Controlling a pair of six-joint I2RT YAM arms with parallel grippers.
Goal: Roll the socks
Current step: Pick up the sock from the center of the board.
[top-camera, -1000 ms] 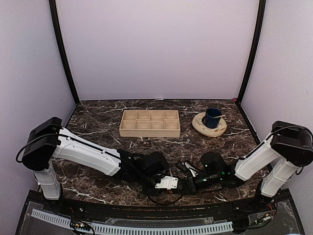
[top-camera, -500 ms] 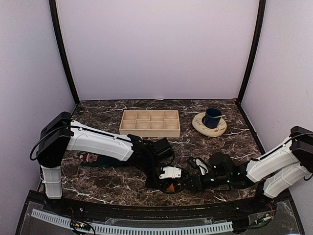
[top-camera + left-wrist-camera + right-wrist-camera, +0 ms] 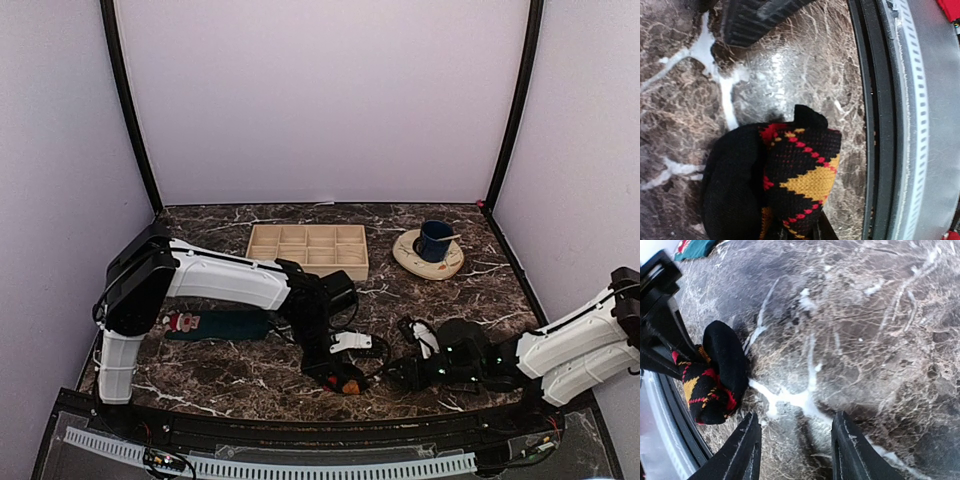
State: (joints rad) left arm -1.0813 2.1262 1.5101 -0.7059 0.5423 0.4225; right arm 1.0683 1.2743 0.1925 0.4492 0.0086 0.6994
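Observation:
Rolled into a bundle, the black argyle sock (image 3: 800,170) (image 3: 715,375) (image 3: 347,384) lies near the table's front edge. My left gripper (image 3: 797,231) (image 3: 336,374) is shut on it, its fingers showing under the fabric. The right gripper (image 3: 800,450) (image 3: 395,375) stands open just right of the bundle, above bare marble and apart from it. Flat at the left, partly under my left arm, lies the teal Santa sock (image 3: 215,325) (image 3: 692,247).
A wooden compartment tray (image 3: 306,251) sits at the back middle. To its right a blue cup (image 3: 434,240) stands on a round plate (image 3: 412,258). The black front rail (image 3: 880,125) runs close by the rolled sock.
My left arm has swung its elbow back, uncovering the teal sock, while still gripping the bundle. The right gripper has drawn back to the right and opened wider.

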